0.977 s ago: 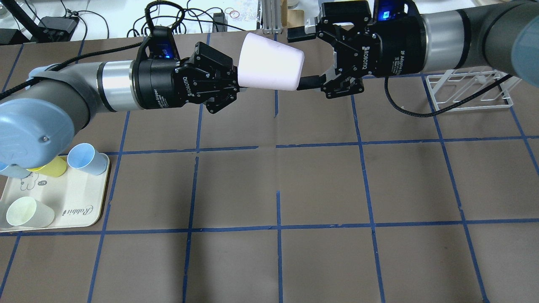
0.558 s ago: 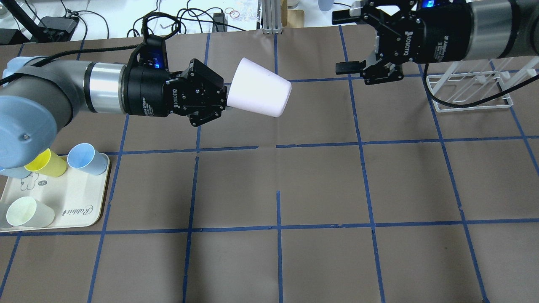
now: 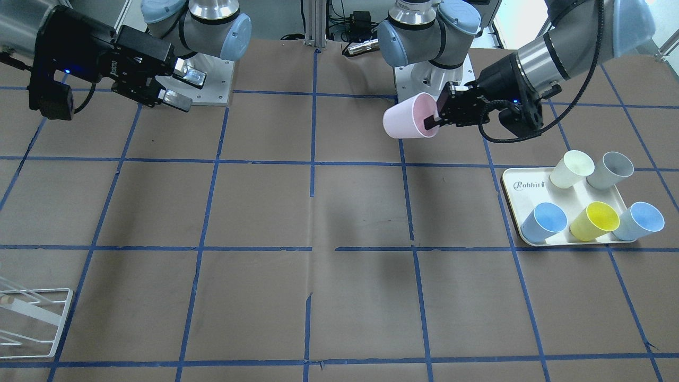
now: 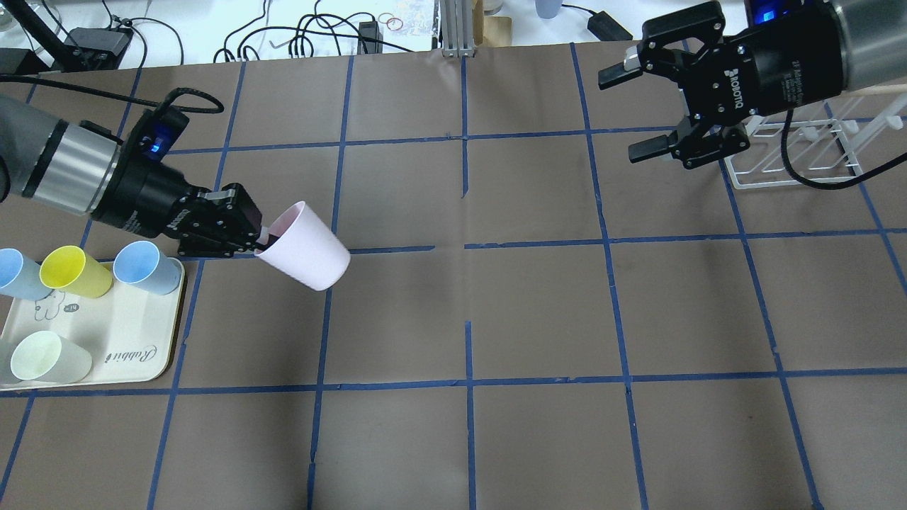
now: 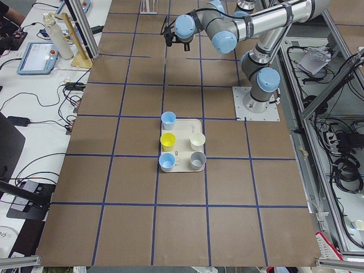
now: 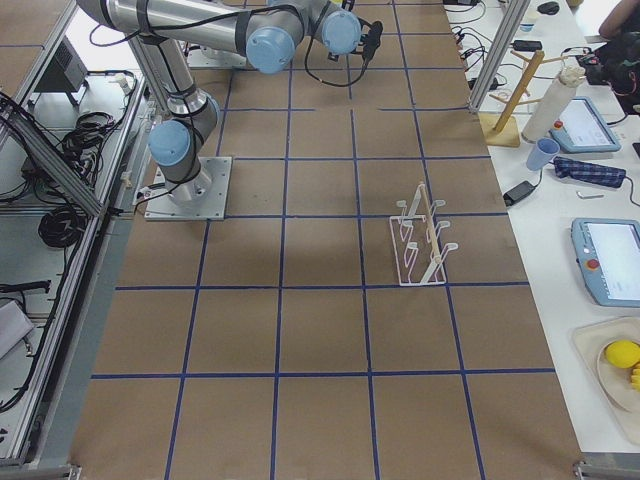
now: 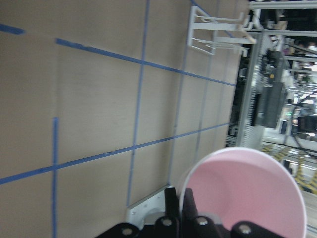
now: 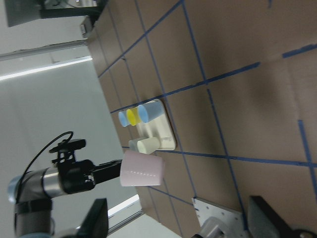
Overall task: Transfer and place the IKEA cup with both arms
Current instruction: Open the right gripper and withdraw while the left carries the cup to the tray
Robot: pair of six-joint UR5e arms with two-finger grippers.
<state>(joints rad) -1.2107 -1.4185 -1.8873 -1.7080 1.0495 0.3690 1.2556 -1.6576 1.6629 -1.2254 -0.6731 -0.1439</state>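
Note:
The pale pink IKEA cup (image 4: pixel 306 248) is held on its side above the table, left of centre, its base pointing away from the left arm. My left gripper (image 4: pixel 261 239) is shut on the cup's rim, one finger inside the mouth. This also shows in the front-facing view, with the cup (image 3: pixel 406 124) at the left gripper (image 3: pixel 432 119), and in the left wrist view (image 7: pixel 247 193). My right gripper (image 4: pixel 627 113) is open and empty at the far right, well away from the cup. It also shows in the front-facing view (image 3: pixel 186 90). The right wrist view sees the cup (image 8: pixel 142 168) from afar.
A cream tray (image 4: pixel 131 340) at the left front holds a cream-white cup (image 4: pixel 42 358), a yellow cup (image 4: pixel 74 271) and two blue cups; a grey cup (image 3: pixel 610 171) stands there too. A white wire rack (image 4: pixel 793 159) stands at the far right under the right arm.
My left arm has pulled back to the left and towards the tray, carrying the pink cup. My right gripper, which stood open around the cup's base, has drawn away to the right, still open.

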